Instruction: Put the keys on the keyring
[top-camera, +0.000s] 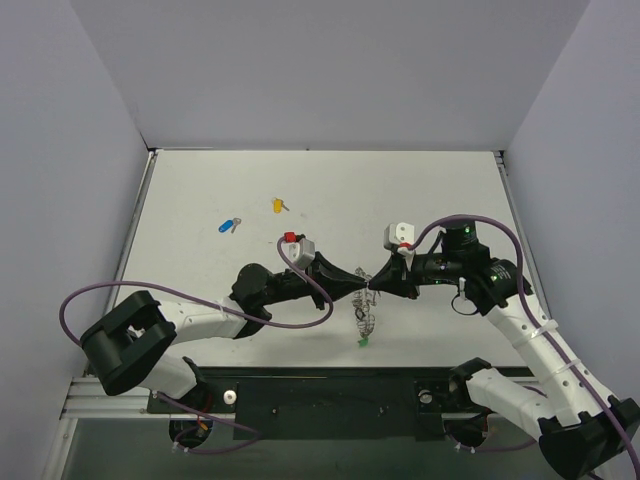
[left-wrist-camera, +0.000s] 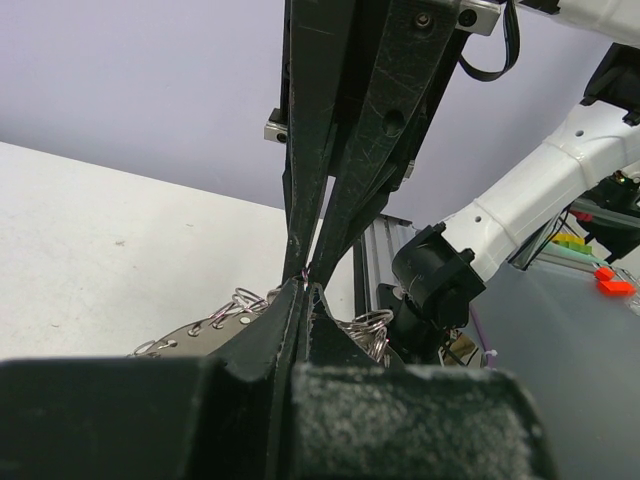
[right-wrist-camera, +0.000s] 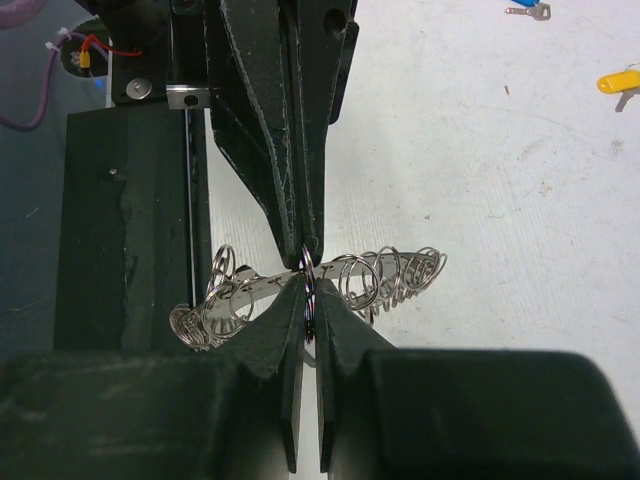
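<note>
Where the two arms meet tip to tip in the top view, the left gripper (top-camera: 360, 285) and the right gripper (top-camera: 379, 287) are each pressed shut on the keyring (top-camera: 365, 318), whose bunch trails below their tips with a green key (top-camera: 363, 342) at its far end. The blue key (top-camera: 229, 225) and yellow key (top-camera: 278, 205) lie well apart on the table (top-camera: 440, 190), not yet threaded. Because both tips pinch the same thin wire, a slight pull or twist by either arm would probably slip it free and drop the bunch. In the left wrist view the fingers hide most of the split rings (left-wrist-camera: 370, 325), and which ring is held cannot be told. In the right wrist view a perforated strip (right-wrist-camera: 245, 290) carries the rings. Whether a coil is pried open is too fine to judge, and the green key is out of sight.
</note>
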